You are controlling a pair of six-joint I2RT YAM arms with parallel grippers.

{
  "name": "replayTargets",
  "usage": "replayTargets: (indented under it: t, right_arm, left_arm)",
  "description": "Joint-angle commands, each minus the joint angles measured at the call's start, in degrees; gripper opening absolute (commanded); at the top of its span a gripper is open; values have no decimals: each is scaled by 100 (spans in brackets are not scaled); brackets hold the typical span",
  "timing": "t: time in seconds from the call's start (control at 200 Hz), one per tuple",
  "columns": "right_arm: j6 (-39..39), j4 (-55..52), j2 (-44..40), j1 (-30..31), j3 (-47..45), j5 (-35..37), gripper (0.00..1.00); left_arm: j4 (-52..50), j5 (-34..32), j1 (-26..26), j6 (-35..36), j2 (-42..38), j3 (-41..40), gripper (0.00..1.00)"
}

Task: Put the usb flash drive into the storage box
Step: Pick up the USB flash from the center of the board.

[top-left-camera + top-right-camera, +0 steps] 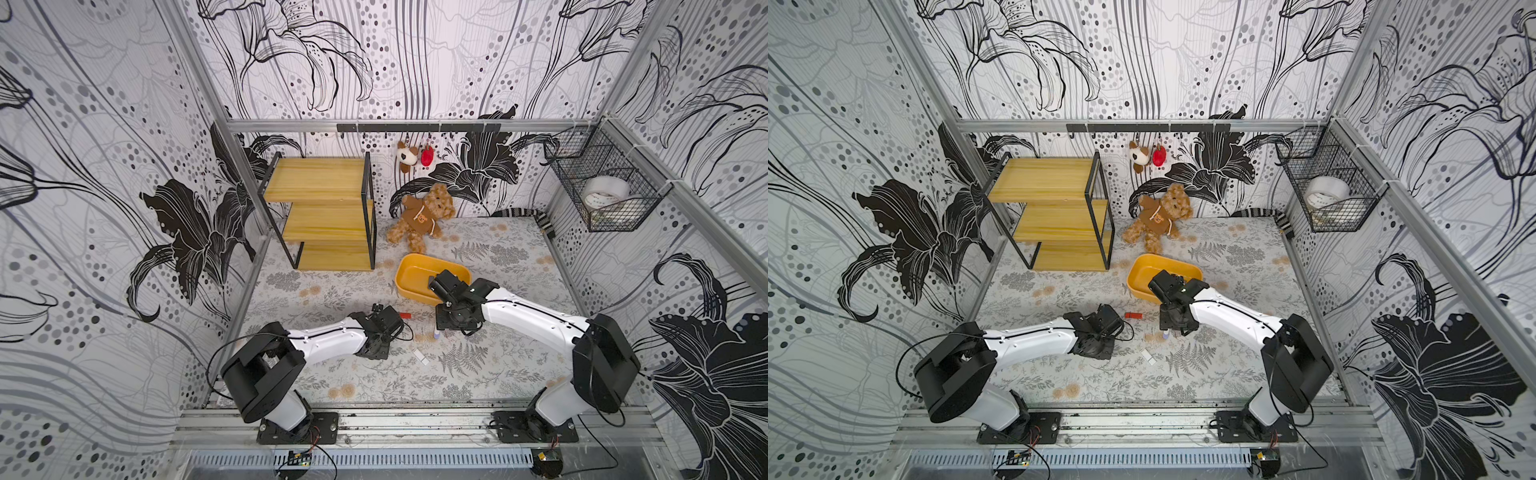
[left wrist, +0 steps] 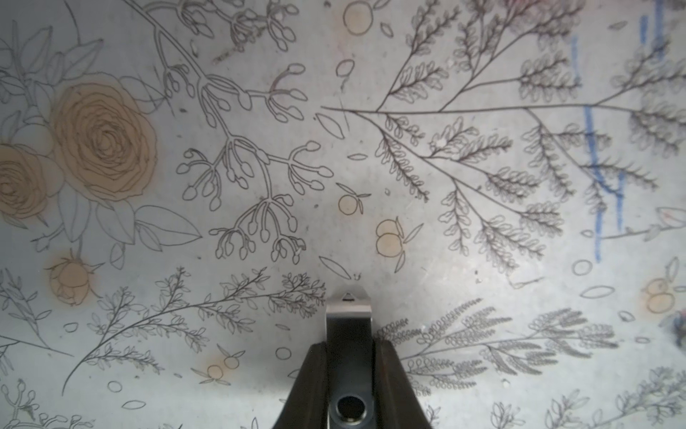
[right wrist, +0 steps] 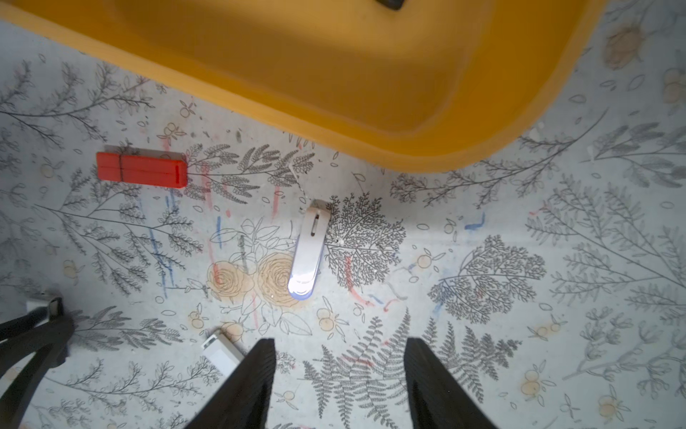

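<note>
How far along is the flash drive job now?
Done: the left gripper is shut on a silver drive. Next: the carry to the yellow box, not yet begun. Left: dropping it in; a red drive and a white drive lie on the table.

Floral table, storage box, probably red drive

Bench notes: I logged a wooden shelf rack back-left on the floral mat. A teddy bear slumped against the rear wall. A plush dog and red charm hung from the hook rail (side by side). A tape roll sat in the wire basket.
</note>
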Motion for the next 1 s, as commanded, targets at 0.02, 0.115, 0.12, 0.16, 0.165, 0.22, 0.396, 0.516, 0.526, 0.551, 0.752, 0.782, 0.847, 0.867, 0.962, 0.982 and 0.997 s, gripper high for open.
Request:
replayTargets:
  t: [0.02,0.115,0.12,0.16,0.165,0.22,0.396,0.516,0.526,0.551,0.752,0.782,0.847,0.867,0.962,0.982,0.997]
  right_arm:
    - [111,1,359,144,222,-45,61]
    - [128,141,600,181,269,-70,61]
    - [128,142,612,182,271,-69,60]
    - [129,146,711,183,307,-59,61]
    - [129,139,721,183,317,-59,61]
    - [119,142,835,193,347,-50,60]
    - [139,295,1084,218,295,-110,59]
    - [152,456,1193,218,233,-129,59]
    - [154,462,1202,218,237,-122,59]
    - [152,474,1236,218,241,-120,59]
    - [146,490,1482,218,344,-85,56]
    - [146,481,1517,218,358,-85,56]
    - [142,460,1584,218,361,-76,56]
    - [141,460,1595,218,354,-76,56]
    - [137,502,1601,218,324,-69,55]
    - [131,496,1615,218,326,-59,55]
    - [129,485,1618,218,333,-52,55]
  left_arm:
    - [-75,82,-14,-89,96,-186,0]
    - [-108,55,-12,-75,55,-121,0]
    - [-114,56,-13,-74,54,-114,0]
    - [-152,35,-15,-72,36,-69,0]
    - [-162,24,-15,-64,31,-66,0]
    - [-237,-21,-12,-49,-20,10,0]
    - [-447,-213,-10,-22,-277,202,0]
    - [-523,-286,12,5,-404,261,0]
    - [-530,-286,12,10,-417,264,0]
    - [-545,-287,26,6,-428,270,0]
    - [-593,-309,42,31,-430,274,0]
    - [-602,-322,38,32,-441,278,0]
    - [-617,-335,47,30,-480,277,0]
    - [-620,-343,52,30,-498,284,0]
    - [-664,-372,64,38,-577,330,0]
    - [-683,-382,76,33,-594,334,0]
    - [-694,-390,86,41,-605,345,0]
